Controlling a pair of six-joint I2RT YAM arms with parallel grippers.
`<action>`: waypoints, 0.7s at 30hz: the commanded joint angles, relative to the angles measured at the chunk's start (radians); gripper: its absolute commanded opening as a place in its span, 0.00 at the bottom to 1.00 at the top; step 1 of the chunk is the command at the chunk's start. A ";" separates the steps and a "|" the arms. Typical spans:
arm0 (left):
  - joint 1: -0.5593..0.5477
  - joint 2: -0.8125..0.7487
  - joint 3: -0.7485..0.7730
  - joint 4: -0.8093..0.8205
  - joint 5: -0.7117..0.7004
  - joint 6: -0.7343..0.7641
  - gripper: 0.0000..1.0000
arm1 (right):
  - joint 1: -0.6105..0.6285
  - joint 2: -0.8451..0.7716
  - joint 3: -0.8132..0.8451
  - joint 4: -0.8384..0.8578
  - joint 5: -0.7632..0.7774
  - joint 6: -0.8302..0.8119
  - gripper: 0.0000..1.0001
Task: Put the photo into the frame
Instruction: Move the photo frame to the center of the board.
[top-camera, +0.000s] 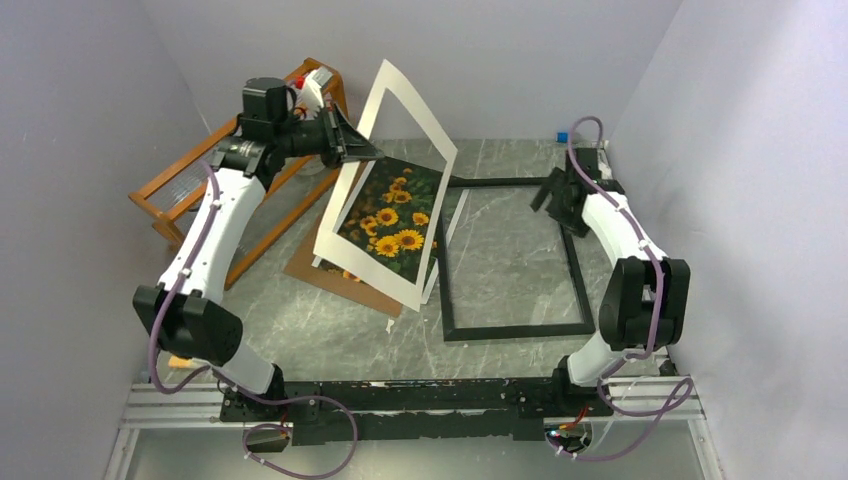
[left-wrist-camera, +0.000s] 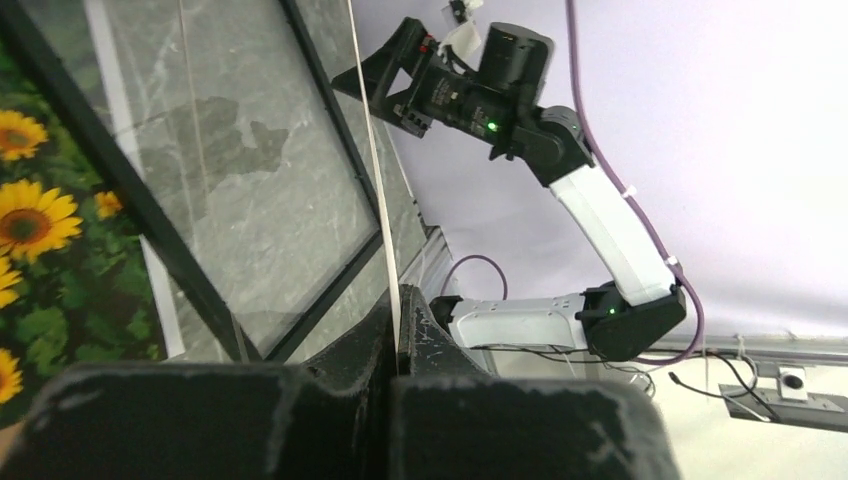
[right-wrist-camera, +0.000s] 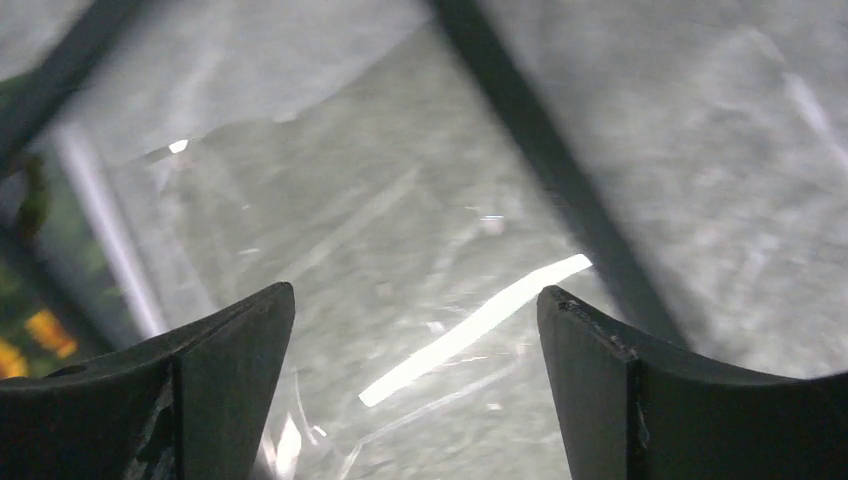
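- Frame (top-camera: 505, 330) is laid flat, its glass bare to receive the print.
- Photo (top-camera: 392, 222) is laid on backing board (top-camera: 325, 275), just beside frame.
- Right gripper (top-camera: 552, 192) is held open over frame's far corner.
- Farthest, white mat (top-camera: 420, 110) is pinched and tilted up by left gripper (top-camera: 372, 152), probably to uncover photo.

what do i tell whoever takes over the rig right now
The left gripper is shut on the edge of the white mat, holding it tilted up.
The right gripper is open and empty, over the far right corner of the frame.
The photo lies face up on the brown backing board, left of the frame, under the raised mat.
The frame lies flat, with nothing on its glass.
Done: mat lifted. Left: put the photo into the frame.
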 joint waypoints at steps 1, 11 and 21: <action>-0.049 0.084 0.037 0.142 0.033 -0.081 0.02 | -0.118 -0.007 -0.061 0.030 0.125 0.001 0.97; -0.114 0.214 0.092 0.307 0.060 -0.214 0.03 | -0.300 0.064 -0.185 0.104 -0.041 0.108 0.98; -0.125 0.240 0.100 0.365 0.086 -0.286 0.03 | -0.350 0.038 -0.323 0.211 -0.250 0.167 0.99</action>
